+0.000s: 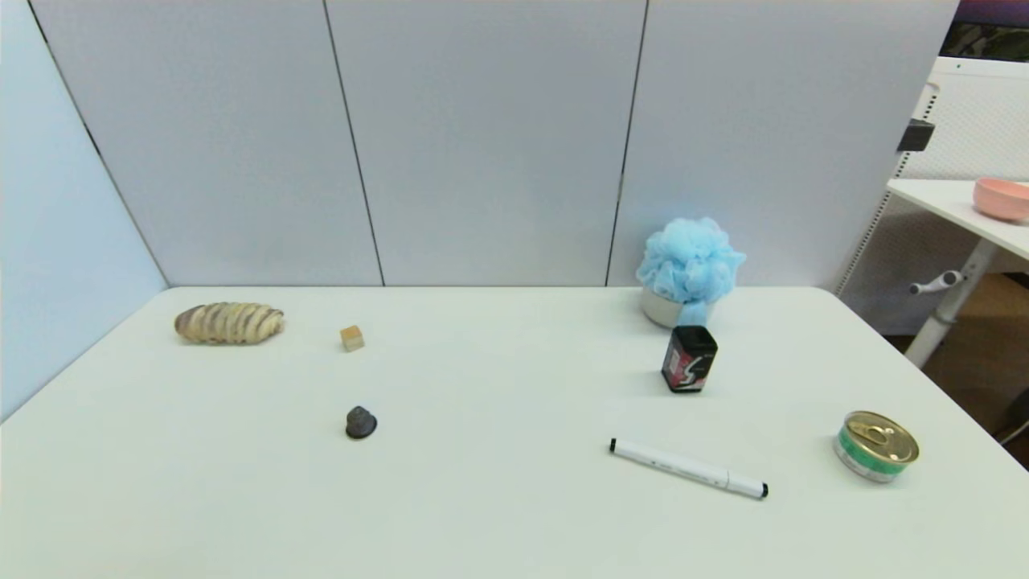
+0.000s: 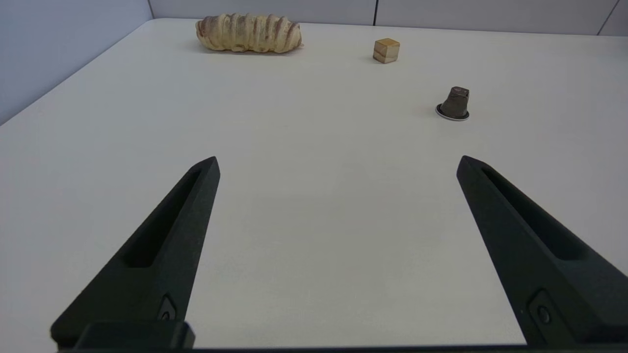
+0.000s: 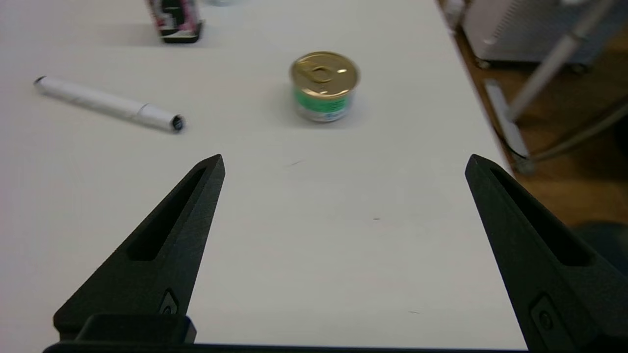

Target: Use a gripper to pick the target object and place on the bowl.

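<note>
The light-blue mesh bath pouf (image 1: 690,259) sits on top of the small off-white bowl (image 1: 661,310) at the far right of the table, by the back wall. A blue ribbon hangs down over the bowl's front. Neither gripper shows in the head view. My left gripper (image 2: 337,164) is open and empty over bare table at the near left. My right gripper (image 3: 345,163) is open and empty over bare table near the right edge. The pouf and bowl are out of both wrist views, but for the bowl's base at the top edge of the right one.
A black and red box (image 1: 689,359) stands in front of the bowl. A white marker (image 1: 688,468) and a green tin (image 1: 875,445) lie near right. A bread loaf (image 1: 229,322), wooden cube (image 1: 351,338) and dark capsule (image 1: 361,422) lie left. A pink bowl (image 1: 1001,199) is on a side table.
</note>
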{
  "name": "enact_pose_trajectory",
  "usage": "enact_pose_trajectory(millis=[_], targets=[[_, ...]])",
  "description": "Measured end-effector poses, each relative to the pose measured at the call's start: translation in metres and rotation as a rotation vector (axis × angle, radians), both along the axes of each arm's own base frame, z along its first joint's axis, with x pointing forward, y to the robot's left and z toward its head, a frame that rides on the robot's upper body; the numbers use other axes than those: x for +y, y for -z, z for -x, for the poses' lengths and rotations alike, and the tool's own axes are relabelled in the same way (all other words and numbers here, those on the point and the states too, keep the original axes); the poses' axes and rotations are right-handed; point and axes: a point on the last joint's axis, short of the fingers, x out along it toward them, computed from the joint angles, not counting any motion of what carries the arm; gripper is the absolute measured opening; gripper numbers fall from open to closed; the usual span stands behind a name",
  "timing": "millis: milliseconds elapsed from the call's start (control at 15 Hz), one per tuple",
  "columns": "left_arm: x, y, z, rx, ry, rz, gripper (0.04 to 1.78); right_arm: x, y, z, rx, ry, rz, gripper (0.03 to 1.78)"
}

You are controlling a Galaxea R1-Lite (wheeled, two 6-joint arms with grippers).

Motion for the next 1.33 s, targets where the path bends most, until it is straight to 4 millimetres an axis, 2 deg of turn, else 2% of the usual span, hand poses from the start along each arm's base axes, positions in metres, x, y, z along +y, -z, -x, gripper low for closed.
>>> enact_pose_trajectory(millis=[267, 400, 733, 933, 1333], targets=[[0.0, 0.0, 0.0, 0.0, 0.0, 0.0, 1.71, 0.001, 0.042, 0.005, -0.071, 0.008, -0.01, 1.69], [0.0, 0.0, 0.0, 0.0, -0.001, 0.0, 1.71, 0.001, 0.053, 0.012, -0.121, 0.006, -0.03, 1.69], [0.0, 0.0, 0.0, 0.0, 0.0, 0.0, 1.71, 0.002, 0.061, 0.017, -0.279, -0.006, -0.102, 1.69], [0.0, 0.0, 0.0, 0.0, 0.0, 0.0, 1.71, 0.002, 0.069, 0.016, -0.253, -0.005, -0.117, 1.69], [0.0, 0.0, 0.0, 0.0, 0.0, 0.0, 1.71, 0.002, 0.069, 0.016, -0.253, -0.004, -0.119, 1.69]])
